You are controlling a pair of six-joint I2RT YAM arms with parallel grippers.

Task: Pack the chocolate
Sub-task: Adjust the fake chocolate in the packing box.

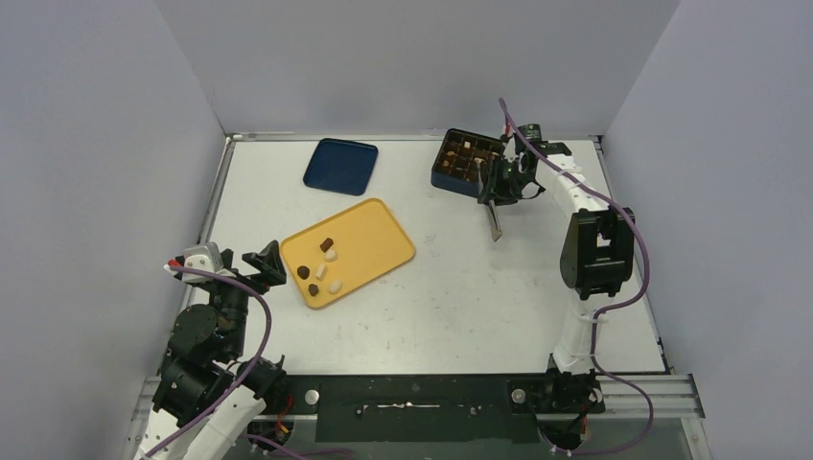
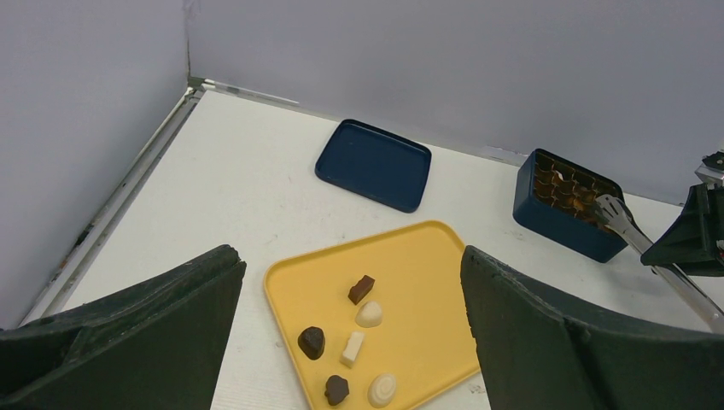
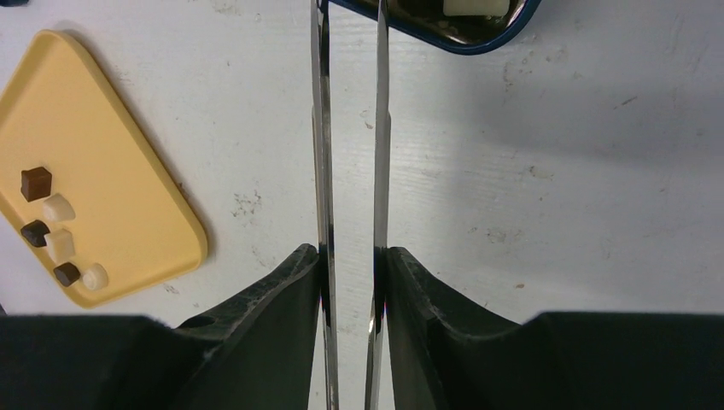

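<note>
the right claw (image 1: 500, 180) is closed part-way on a pair of metal tongs (image 3: 323, 128). its two fingers are pressed against the outer faces of the blades, so that the blades are squeezed to a narrow gap. the tongs are presumably used because each piece of chocolate (image 2: 361, 289) is far smaller than the claw. the tips are held over the dark blue box (image 2: 559, 226) at the far right of the counter (image 1: 460, 297), and the handle end sticks out toward the near side. whether a piece is pinched between the tips cannot be told: they run out of the right wrist view and are too small in the others.

the chocolate is split between two places. much of it is seen in the box's grid of compartments, mostly brown with at least one white piece. six more pieces, dark and white, lie loose on the yellow tray (image 1: 369, 230), gathered toward its near end, where they can be reached from above with no walls in the way.

the left claw (image 1: 267, 264) is spread fully wide and nothing is held in it. it is kept high beside the tray's near-left edge, which is judged to leave the way between tray and box free for the tongs. the lid (image 1: 340, 165) lies flat on the counter beyond the tray, well apart from the box, apparently set aside so that the compartments are open for filling. the tray pieces are not yet packed, and the lid is not yet on.
</note>
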